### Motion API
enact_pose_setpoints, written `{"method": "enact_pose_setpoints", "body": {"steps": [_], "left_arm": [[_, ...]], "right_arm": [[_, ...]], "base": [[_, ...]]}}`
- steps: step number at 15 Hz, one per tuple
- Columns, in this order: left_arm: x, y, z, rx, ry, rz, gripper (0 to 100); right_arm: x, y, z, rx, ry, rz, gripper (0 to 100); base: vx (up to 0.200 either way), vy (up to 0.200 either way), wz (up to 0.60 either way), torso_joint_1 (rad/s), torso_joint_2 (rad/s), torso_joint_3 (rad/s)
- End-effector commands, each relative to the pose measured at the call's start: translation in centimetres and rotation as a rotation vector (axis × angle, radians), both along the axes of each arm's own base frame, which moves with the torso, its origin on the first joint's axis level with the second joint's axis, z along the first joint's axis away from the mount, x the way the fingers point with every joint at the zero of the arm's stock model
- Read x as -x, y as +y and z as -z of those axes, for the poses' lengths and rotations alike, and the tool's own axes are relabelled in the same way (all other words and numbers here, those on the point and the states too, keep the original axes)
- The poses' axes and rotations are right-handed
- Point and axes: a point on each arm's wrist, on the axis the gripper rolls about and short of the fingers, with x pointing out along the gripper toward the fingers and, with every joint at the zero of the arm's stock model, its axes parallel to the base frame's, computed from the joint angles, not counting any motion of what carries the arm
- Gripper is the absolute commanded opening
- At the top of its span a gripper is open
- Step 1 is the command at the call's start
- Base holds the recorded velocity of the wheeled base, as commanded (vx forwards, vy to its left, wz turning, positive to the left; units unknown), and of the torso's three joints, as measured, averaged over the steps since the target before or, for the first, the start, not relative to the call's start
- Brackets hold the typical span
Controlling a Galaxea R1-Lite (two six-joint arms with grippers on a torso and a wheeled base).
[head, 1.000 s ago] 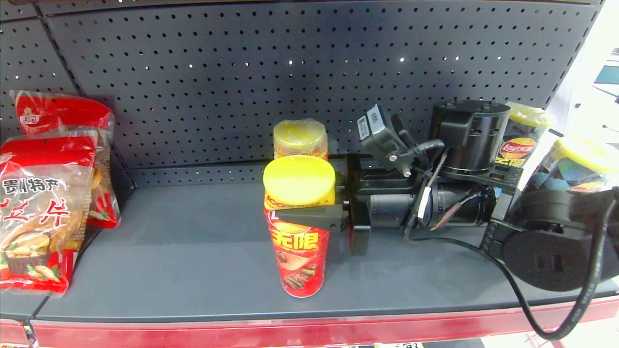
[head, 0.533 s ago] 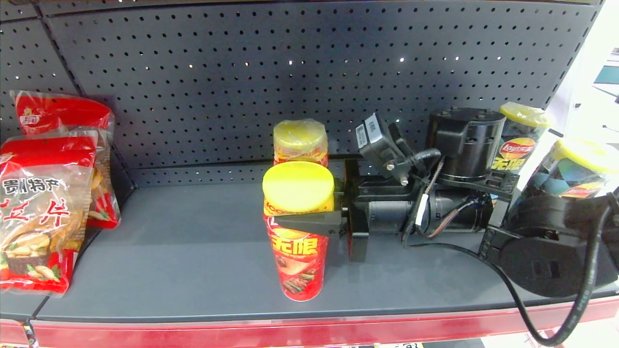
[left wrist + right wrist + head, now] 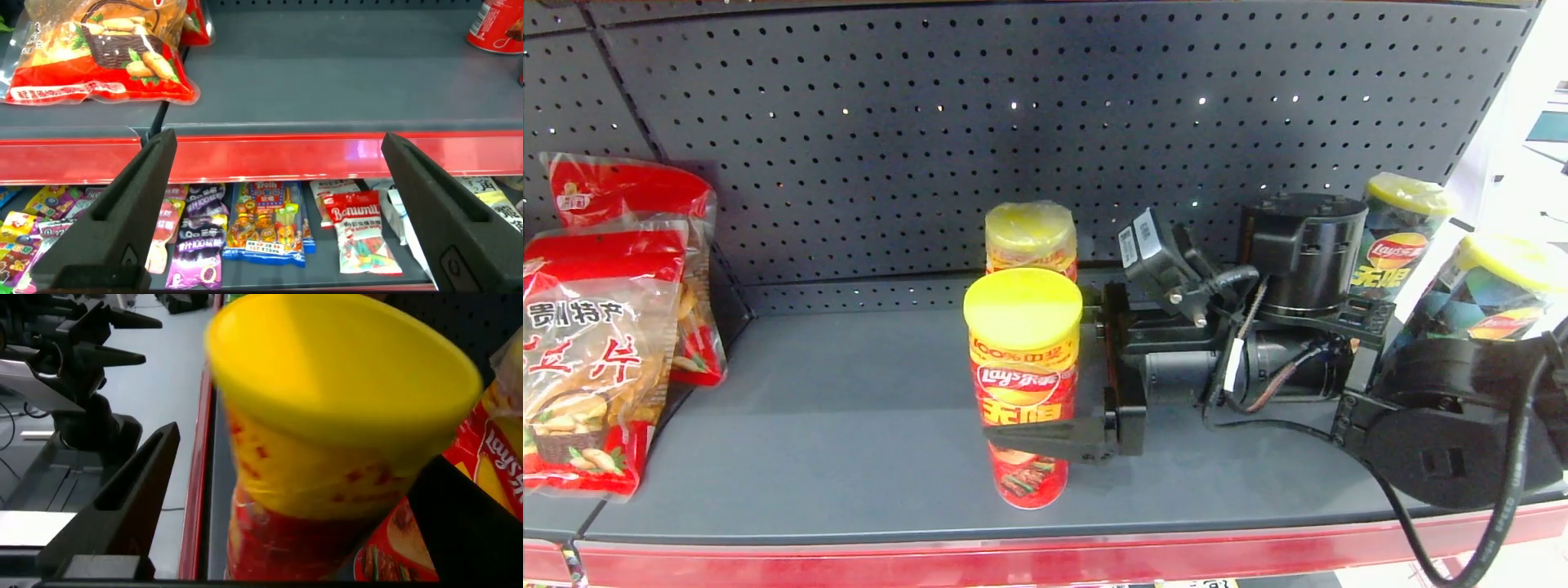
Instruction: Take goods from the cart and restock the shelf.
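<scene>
A red chip can with a yellow lid stands upright on the grey shelf, near the front edge. My right gripper is open around it, coming in from the right. The near finger is in front of the can's lower half, and the far finger is behind the can. In the right wrist view the can sits between the fingers, with a gap on one side. My left gripper is open and holds nothing, in front of the shelf's red edge.
A second yellow-lidded can stands behind the first, against the pegboard. Two dark cans stand at the right, behind my arm. Red snack bags fill the left end. Packaged goods lie on the shelf below.
My right gripper has opened: its near finger moved off the can's upper part, toward the shelf front. The arm dropped slightly. The can stays upright on the shelf.
</scene>
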Motion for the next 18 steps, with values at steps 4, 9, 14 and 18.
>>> {"method": "enact_pose_setpoints", "body": {"steps": [4, 9, 14, 18], "left_arm": [[0.0, 0.0, 0.0, 0.0, 0.001, -0.002, 100], [0.0, 0.0, 0.0, 0.0, 0.001, -0.001, 100], [0.0, 0.0, 0.0, 0.0, 0.001, -0.001, 100], [0.0, 0.0, 0.0, 0.0, 0.001, -0.002, 100]], "right_arm": [[-0.1, -2.6, 0.3, 0.016, 0.018, 0.057, 100], [0.8, -7.1, 0.1, 0.019, 0.02, 0.146, 100], [3.2, -9.5, -1.5, -0.014, -0.022, 0.18, 100], [7.0, -11.6, -4.2, -0.088, -0.112, 0.178, 100]], "base": [[0.0, 0.0, 0.0, 0.0, 0.0, 0.0], [0.0, 0.0, 0.0, 0.0, 0.0, 0.0], [0.0, 0.0, 0.0, 0.0, 0.0, 0.0], [0.0, 0.0, 0.0, 0.0, 0.0, 0.0]]}}
